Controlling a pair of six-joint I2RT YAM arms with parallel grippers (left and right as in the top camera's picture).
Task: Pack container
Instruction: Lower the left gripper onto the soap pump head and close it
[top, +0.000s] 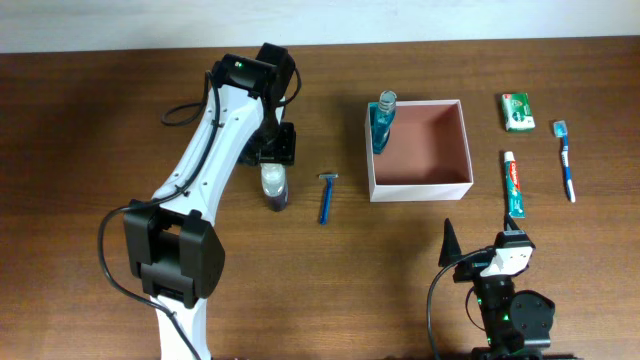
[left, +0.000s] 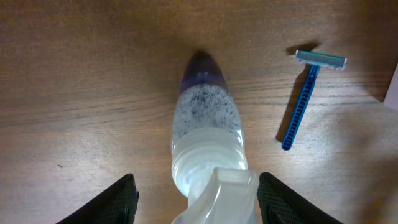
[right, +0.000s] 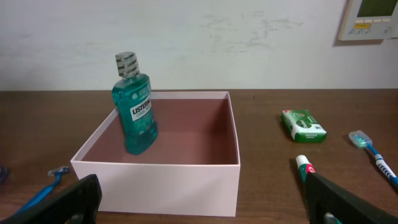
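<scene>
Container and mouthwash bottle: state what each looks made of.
The container looks like thin card, matte white outside and pinkish-brown inside; the signs are its thin flat walls and crisp corners. The mouthwash bottle looks like clear, glossy plastic, since teal liquid shows through its wall, though glass cannot be excluded.

i see a brown wooden table (top: 100, 100) with a clear purple-tipped bottle (top: 275, 190) standing near a blue razor (top: 326, 198), teal mouthwash (top: 380, 130) standing upright, and a green box (top: 517, 111), toothpaste (top: 513, 185) and toothbrush (top: 567, 170) on the right side.
</scene>
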